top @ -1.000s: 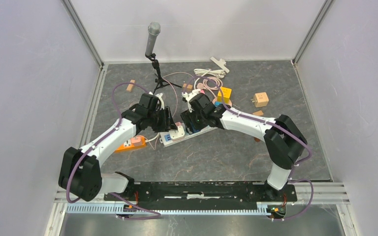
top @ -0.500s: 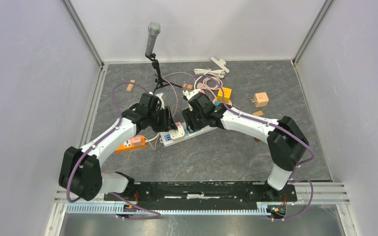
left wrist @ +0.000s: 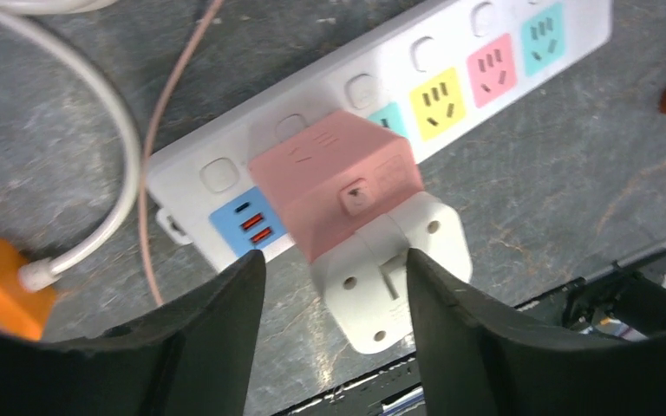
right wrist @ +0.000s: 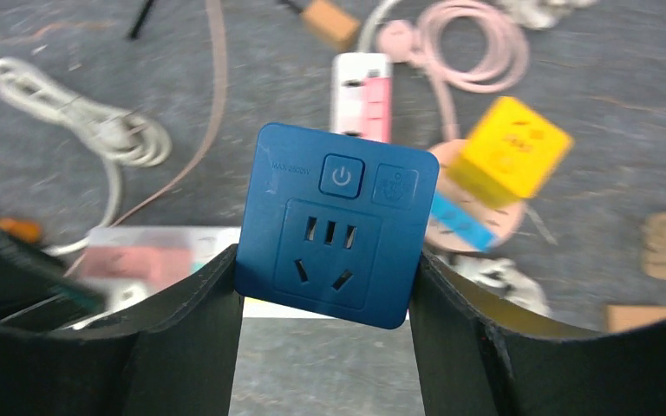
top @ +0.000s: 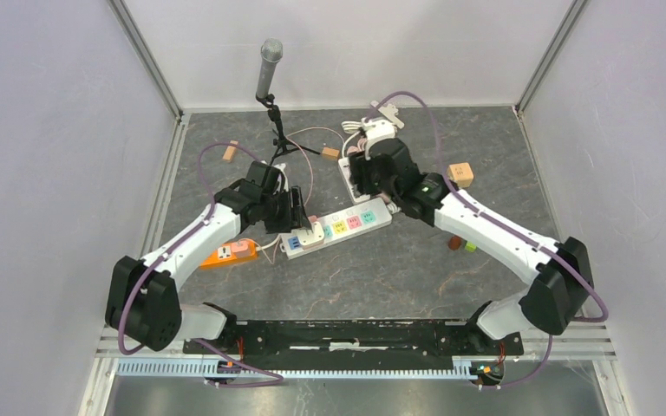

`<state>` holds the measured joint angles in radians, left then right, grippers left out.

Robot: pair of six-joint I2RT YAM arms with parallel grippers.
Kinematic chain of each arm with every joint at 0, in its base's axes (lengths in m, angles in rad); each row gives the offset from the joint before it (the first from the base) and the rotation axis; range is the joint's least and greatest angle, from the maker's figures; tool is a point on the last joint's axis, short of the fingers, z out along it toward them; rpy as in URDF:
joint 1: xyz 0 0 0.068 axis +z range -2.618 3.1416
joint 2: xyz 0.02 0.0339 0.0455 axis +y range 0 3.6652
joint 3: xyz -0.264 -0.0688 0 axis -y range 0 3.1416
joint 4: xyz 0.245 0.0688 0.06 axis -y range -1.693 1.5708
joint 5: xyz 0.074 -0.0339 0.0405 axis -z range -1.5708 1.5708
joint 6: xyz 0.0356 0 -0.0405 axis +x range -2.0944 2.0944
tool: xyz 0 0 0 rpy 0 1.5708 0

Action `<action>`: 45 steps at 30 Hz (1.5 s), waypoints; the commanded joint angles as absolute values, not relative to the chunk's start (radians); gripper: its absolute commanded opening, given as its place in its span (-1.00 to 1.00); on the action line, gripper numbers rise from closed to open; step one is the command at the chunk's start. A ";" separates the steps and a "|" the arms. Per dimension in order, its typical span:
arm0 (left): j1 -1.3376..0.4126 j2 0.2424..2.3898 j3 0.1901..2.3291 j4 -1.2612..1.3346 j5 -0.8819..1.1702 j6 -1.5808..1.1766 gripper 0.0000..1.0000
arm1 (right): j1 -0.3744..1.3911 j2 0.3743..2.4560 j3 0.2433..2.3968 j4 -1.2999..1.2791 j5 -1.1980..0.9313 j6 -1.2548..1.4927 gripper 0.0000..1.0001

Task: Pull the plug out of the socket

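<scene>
A white power strip [top: 347, 225] with coloured sockets lies at mid table. My left gripper [top: 297, 217] is open at its left end. In the left wrist view its jaws [left wrist: 334, 277] straddle a white adapter [left wrist: 390, 269] stacked on a pink adapter [left wrist: 329, 182], which is plugged into the strip [left wrist: 182, 163]. My right gripper [top: 366, 169] is raised behind the strip's right end. In the right wrist view it [right wrist: 325, 264] is shut on a blue square plug [right wrist: 334, 225], held in the air clear of the strip [right wrist: 139, 238].
A microphone on a stand [top: 269, 65] is at the back. An orange strip [top: 230, 253] lies left. A wooden cube [top: 460, 173] sits right. Under the right gripper are a yellow cube [right wrist: 510, 156], a pink coiled cable [right wrist: 477, 43], a white-pink strip [right wrist: 360, 95] and a white cable bundle [right wrist: 78, 113].
My right gripper has lifted the blue plug off the strip and swung back and to the right; the strip's coloured sockets now show. The left arm has barely moved.
</scene>
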<state>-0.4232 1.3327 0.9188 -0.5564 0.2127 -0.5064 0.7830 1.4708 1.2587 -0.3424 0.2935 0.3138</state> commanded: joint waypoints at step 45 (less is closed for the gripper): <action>-0.334 1.310 1.100 -0.694 0.052 -0.560 0.99 | -0.309 1.355 0.750 -0.255 -0.211 0.373 0.96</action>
<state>-0.3378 1.3014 1.0889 -0.6868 0.0582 -0.5270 -0.3042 1.3701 0.7437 -0.2634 -0.2600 0.3950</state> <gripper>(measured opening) 0.993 0.964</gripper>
